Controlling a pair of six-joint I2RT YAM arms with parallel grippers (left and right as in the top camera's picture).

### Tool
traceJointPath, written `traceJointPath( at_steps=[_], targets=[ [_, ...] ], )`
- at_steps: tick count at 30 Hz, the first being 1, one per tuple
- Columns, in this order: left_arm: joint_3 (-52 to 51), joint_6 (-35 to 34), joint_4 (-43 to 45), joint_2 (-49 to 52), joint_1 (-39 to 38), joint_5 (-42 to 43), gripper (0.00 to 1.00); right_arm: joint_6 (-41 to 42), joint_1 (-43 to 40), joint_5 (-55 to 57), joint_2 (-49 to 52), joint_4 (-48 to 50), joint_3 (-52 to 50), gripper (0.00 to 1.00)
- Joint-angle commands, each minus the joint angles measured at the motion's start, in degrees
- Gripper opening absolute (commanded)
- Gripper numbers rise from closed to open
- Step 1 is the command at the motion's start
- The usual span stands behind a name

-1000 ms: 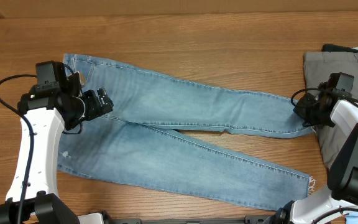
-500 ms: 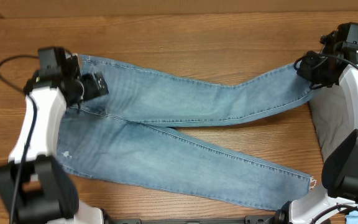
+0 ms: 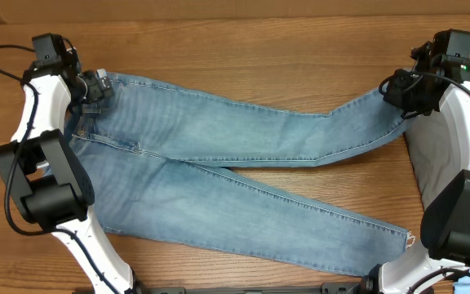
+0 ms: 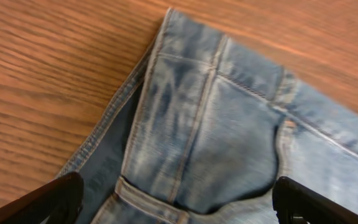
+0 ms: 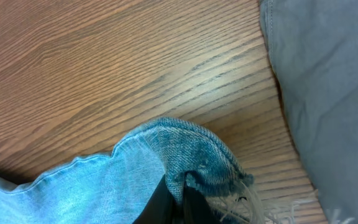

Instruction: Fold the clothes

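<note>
A pair of light blue denim jeans [image 3: 219, 139] lies spread flat on a wooden bench [image 3: 235, 49]. The waistband is at the left side of the overhead view and both legs reach to the right. The nearer leg runs straight on a slant toward the lower right, and its frayed hem [image 3: 406, 238] lies on the wood. The farther leg runs right and then bends upward near its end.

The right gripper [image 3: 398, 96] holds the end of that farther leg. In the right wrist view its dark fingers [image 5: 160, 202] are closed on the bunched cuff of the jeans [image 5: 185, 149], and loose white threads hang from the cuff well above the wood.

The left gripper [image 3: 96, 86] sits over the far corner of the waistband. In the left wrist view its two black fingers [image 4: 48, 199] are spread wide at the bottom corners. The waistband, a belt loop and a pocket opening of the jeans [image 4: 229, 124] show between them. I cannot tell whether the fingers touch the cloth.

Plain grey trousers [image 5: 328, 81] lie on the bench just to the right of the held cuff, partly under the right arm.
</note>
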Motion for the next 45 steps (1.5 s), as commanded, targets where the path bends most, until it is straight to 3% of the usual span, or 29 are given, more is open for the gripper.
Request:
traceJointPath(
  at_steps=[1,5,6,8,10,11,12,19,23,34,36,37,38,39,40,45],
  targets=[
    [1.40,4.07,1.97,4.24,-0.22,-1.01,1.00,-0.48,0.04,0.33,-0.31,-0.07,1.53,0.04],
    [1.40,4.15,5.95,7.48,-0.66,2.36,1.00,-0.48,0.04,1.20,-0.31,-0.13,1.53,0.04],
    [1.40,4.28,6.27,8.31,-0.87,4.33,0.96,-0.48,0.04,1.18,-0.31,-0.15,1.53,0.04],
    [1.40,5.44,6.25,9.11,-1.46,7.30,0.73,-0.48,0.04,1.18,-0.31,-0.17,1.53,0.04],
    [1.60,5.55,6.49,8.94,-2.08,7.21,0.16,-0.48,0.04,1.18,-0.31,-0.15,1.53,0.04],
    [2.38,5.51,6.03,8.87,-2.23,7.21,0.07,-0.48,0.04,1.18,-0.31,-0.13,1.53,0.04],
    [4.31,5.18,4.24,8.85,-2.27,7.02,0.04,-0.48,0.04,1.18,-0.31,-0.02,1.53,0.04],
    [22.67,-9.77,-6.49,8.85,2.32,-1.90,0.04,-0.42,0.04,4.22,-0.20,12.00,1.53,0.04],
    [25.31,-14.25,-6.78,8.85,4.13,-4.42,0.04,0.00,0.04,4.17,-0.02,19.32,1.53,0.04],
    [25.29,-14.86,-10.95,8.87,5.22,-11.39,0.04,0.24,4.24,4.20,9.16,26.91,1.53,0.05],
    [25.29,-14.86,-11.43,8.87,5.60,-11.37,0.04,0.20,4.22,4.20,9.46,26.64,1.53,0.23],
    [25.29,-14.25,-11.67,8.87,5.75,-11.17,0.09,0.15,4.20,4.20,9.38,25.22,1.79,0.56],
    [25.29,-11.54,-12.31,8.87,5.75,-10.75,0.54,0.17,3.89,4.15,9.38,23.39,2.51,1.00],
    [25.29,-8.44,-13.20,8.87,5.73,-10.29,0.72,0.17,3.56,4.15,9.38,21.11,3.48,1.00],
    [25.31,-5.95,-14.73,8.87,5.73,-8.94,0.79,0.24,3.34,3.50,9.33,17.75,4.70,1.00],
    [24.79,-7.23,-23.47,12.09,6.47,-3.13,0.84,1.14,3.45,5.25,10.91,10.23,4.81,1.00]
  ],
)
